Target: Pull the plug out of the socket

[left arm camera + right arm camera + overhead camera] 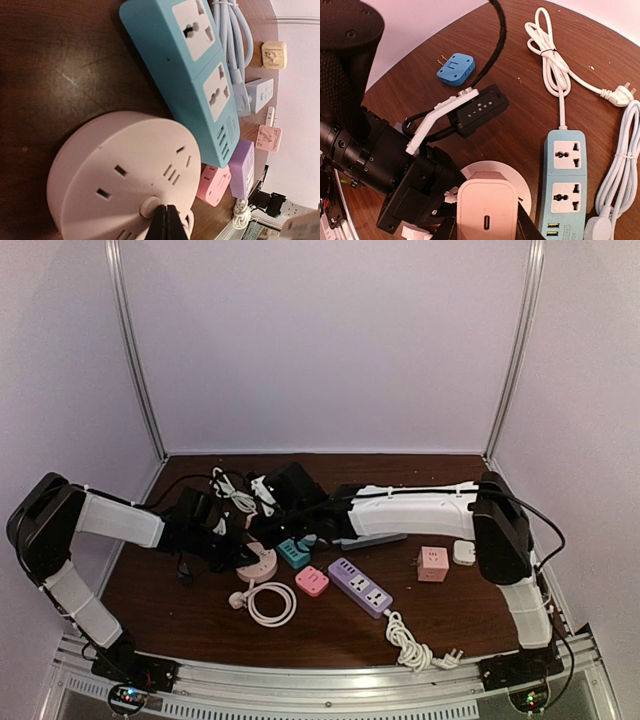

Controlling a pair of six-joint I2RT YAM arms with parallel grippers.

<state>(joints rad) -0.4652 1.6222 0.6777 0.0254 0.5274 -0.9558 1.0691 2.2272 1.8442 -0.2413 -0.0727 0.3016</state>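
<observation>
1. dark wooden table (330,625), pale walls.
2. pink charger plug (486,210) is above round pink socket (125,175), clamped by right gripper (485,222).
3. left gripper (166,222), closed, presses the socket.
4. risk: socket shifting if that press slips.

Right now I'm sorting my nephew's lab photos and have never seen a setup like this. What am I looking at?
Two robot arms are bolted at a table's near edge. One picture looks down from above; the other two come from cameras on each wrist.

On the brown table lie several power strips: a round pink socket, a teal strip, a purple strip, plus small cube adapters and white cables.

The left gripper is shut, pressed on the round socket. The right gripper holds a pale pink charger plug that sits over that socket.
</observation>
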